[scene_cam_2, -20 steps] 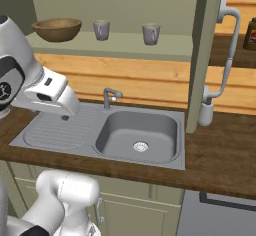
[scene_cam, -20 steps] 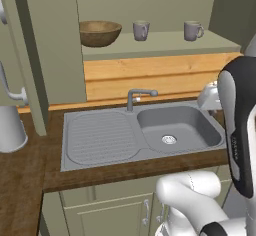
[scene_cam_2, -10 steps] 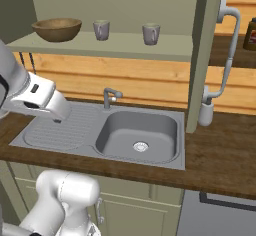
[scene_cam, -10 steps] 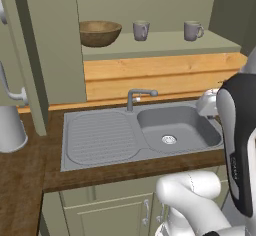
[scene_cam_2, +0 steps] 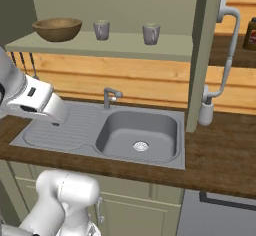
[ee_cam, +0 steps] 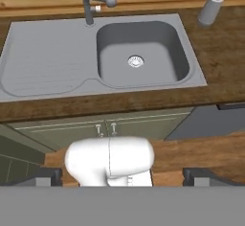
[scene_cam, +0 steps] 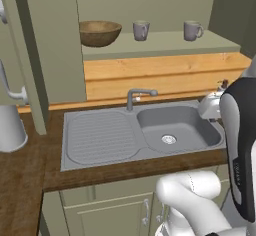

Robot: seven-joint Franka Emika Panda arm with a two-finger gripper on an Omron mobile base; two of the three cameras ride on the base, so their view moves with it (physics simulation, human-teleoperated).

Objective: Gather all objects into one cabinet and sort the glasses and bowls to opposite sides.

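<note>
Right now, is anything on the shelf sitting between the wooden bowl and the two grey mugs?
Nothing visible. The wooden bowl sits at the shelf's left end, with the nearer mug just right of it and the farther mug beyond; only bare shelf lies between.

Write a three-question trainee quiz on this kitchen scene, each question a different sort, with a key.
1. True or false: the wooden bowl sits at the left end of the shelf.
2. How many mugs stand on the shelf?
3. Where is the soap dispenser? A) in the sink B) on the counter beside the sink C) on the shelf

Key: 1 true; 2 two, a left mug and a right mug; 3 B.
</note>
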